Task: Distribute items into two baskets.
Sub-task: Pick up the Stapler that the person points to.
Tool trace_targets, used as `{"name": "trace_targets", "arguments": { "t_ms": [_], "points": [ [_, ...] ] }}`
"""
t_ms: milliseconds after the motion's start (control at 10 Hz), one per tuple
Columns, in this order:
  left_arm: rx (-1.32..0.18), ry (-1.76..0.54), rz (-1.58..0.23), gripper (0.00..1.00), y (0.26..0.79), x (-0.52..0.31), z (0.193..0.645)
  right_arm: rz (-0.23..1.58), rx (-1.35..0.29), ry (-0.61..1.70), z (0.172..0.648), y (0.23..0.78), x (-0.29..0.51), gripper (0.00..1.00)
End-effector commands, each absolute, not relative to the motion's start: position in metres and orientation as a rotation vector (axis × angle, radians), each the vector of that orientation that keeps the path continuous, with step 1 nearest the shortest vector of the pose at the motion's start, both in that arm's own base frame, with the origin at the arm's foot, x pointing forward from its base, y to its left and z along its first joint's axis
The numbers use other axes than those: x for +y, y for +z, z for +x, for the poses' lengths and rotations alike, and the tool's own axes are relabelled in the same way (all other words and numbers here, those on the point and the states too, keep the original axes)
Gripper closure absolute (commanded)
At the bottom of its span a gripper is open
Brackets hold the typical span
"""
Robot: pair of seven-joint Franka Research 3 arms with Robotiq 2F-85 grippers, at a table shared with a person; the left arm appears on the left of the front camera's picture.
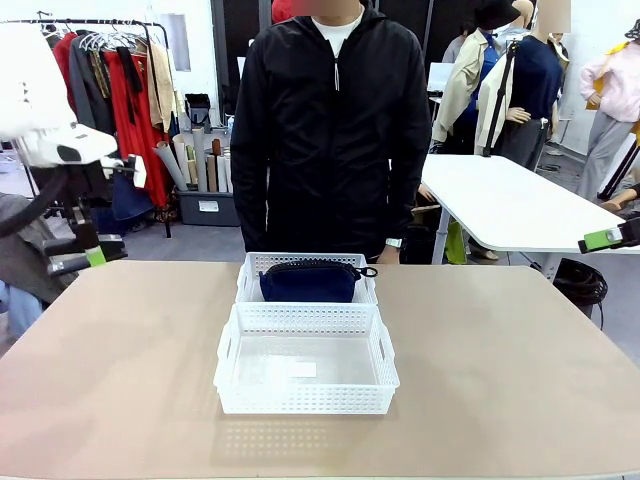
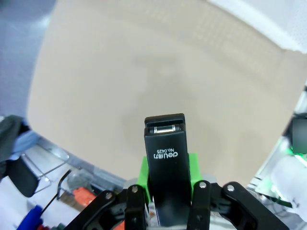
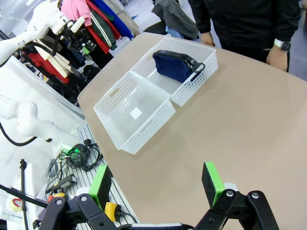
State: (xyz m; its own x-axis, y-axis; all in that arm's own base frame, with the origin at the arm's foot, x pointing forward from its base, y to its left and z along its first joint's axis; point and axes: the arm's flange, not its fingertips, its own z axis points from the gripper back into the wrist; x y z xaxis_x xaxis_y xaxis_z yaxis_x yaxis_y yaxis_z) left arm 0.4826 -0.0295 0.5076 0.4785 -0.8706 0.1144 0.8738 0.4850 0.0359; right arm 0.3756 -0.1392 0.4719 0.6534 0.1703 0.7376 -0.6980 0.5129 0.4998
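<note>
The left gripper (image 2: pixel 168 191) was clamped on the black stapler (image 2: pixel 165 158), held well to the left of the empty near basket (image 1: pixel 305 320), so with the pouch (image 1: pixel 308 281) already in the far basket (image 1: pixel 250 275) just behind it, the stapler's drop came next, while the right gripper (image 3: pixel 158 184) stood wide open, holding nothing.

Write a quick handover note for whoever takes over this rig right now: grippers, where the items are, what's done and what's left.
Left gripper: shut on the black stapler, held above the table.
Right gripper: open, holding nothing, out by the table's right edge.
Navy pouch: lying in the far basket, by the person.
Near basket: holds no item yet.
Done: pouch placed. Left: likely the stapler into the near basket.
</note>
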Motion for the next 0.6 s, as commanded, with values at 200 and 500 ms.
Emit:
{"name": "trace_targets", "arguments": {
  "t_ms": [200,500],
  "points": [
    [-0.121,-1.079,-0.024,1.0,0.52,-0.034,0.48,0.882,-0.678,0.571,0.375,0.474,-0.139,0.0],
    [-0.121,-1.079,-0.024,1.0,0.52,-0.034,0.48,0.882,-0.678,0.571,0.375,0.474,-0.139,0.0]
  ]
}}
